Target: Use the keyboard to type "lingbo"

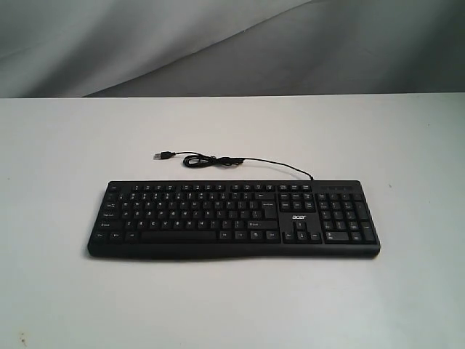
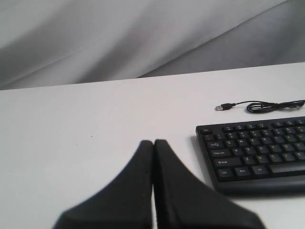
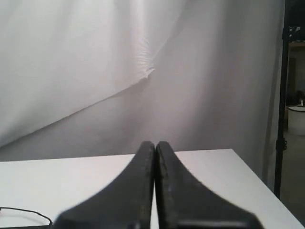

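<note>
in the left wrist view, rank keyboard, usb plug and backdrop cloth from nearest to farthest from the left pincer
From the left pincer:
1. keyboard, its Ctrl-key end closest.
2. USB plug, on the table past the keyboard's back edge.
3. backdrop cloth, behind the table's far edge.

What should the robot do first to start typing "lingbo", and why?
Probably swing the right gripper over the keyboard, toward the right part of the letter block where L should sit. Both grippers are shut, fit for poking keys, but neither appears over the keyboard in the exterior view, and the left gripper sits off its left end.
</note>
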`<action>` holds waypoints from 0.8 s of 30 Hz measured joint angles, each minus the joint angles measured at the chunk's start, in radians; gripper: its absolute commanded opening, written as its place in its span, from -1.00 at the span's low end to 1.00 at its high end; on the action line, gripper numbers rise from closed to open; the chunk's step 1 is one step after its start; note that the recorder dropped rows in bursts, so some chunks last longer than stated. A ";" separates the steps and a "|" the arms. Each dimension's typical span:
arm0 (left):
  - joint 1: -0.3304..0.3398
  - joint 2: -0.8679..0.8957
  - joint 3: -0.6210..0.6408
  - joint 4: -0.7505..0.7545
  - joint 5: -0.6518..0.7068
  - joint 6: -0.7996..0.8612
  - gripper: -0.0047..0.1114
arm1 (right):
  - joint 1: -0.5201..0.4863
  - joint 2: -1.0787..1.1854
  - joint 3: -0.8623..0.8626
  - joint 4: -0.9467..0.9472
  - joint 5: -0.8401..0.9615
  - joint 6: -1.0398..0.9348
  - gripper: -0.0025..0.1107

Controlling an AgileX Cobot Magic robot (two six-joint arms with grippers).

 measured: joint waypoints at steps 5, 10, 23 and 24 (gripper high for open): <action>0.000 0.000 0.000 0.000 0.000 0.000 -0.91 | -0.002 0.000 0.000 0.000 0.023 -0.008 -0.96; 0.000 0.000 0.000 0.000 0.000 0.000 -0.91 | -0.002 -0.004 0.000 0.000 0.042 -0.008 -0.96; 0.000 0.000 0.000 0.000 0.000 0.000 -0.91 | -0.002 -0.106 0.000 -0.425 0.325 0.375 -0.96; 0.000 0.000 0.000 0.000 0.000 0.000 -0.91 | -0.002 -0.106 0.000 -0.434 0.340 0.383 -0.96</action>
